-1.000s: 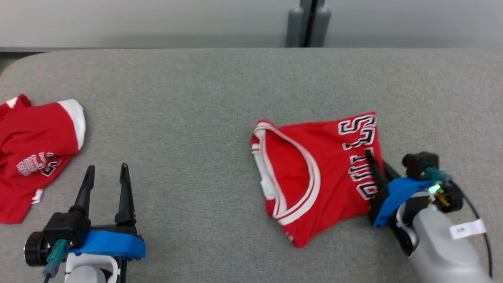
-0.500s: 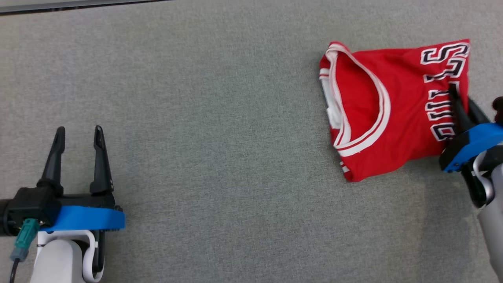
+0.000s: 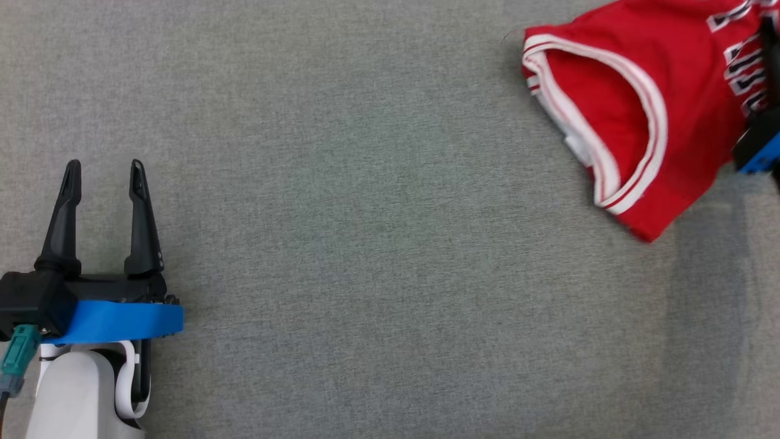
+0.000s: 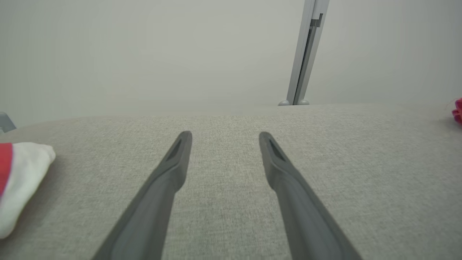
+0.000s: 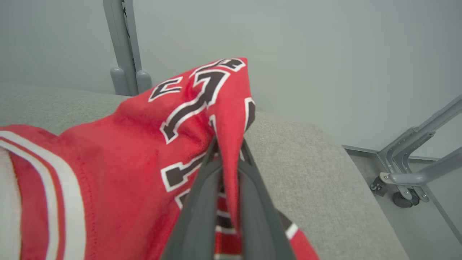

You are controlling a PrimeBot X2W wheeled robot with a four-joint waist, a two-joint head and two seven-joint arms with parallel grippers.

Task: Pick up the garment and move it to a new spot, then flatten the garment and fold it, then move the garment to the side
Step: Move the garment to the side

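The garment (image 3: 670, 91) is a red jersey with white trim and dark lettering, lying folded at the upper right of the grey table in the head view. My right gripper (image 3: 770, 36) sits at that view's right edge, on the jersey's lettered side. In the right wrist view the right gripper (image 5: 231, 144) is shut on a raised fold of the garment (image 5: 126, 162), which peaks above the fingertips. My left gripper (image 3: 104, 167) rests at the lower left, open, far from the jersey. The left wrist view shows the left gripper (image 4: 225, 135) holding nothing.
A white and red cloth (image 4: 18, 180) lies on the table left of my left gripper. The table's right edge (image 5: 346, 151) drops to the floor, where a grey metal frame with a caster (image 5: 408, 180) stands. A grey post (image 5: 124, 47) rises behind the table.
The head camera has tilted down and shifted. My right gripper has pulled the jersey further right, away from the left gripper, keeping hold of it. The left gripper has stayed open.
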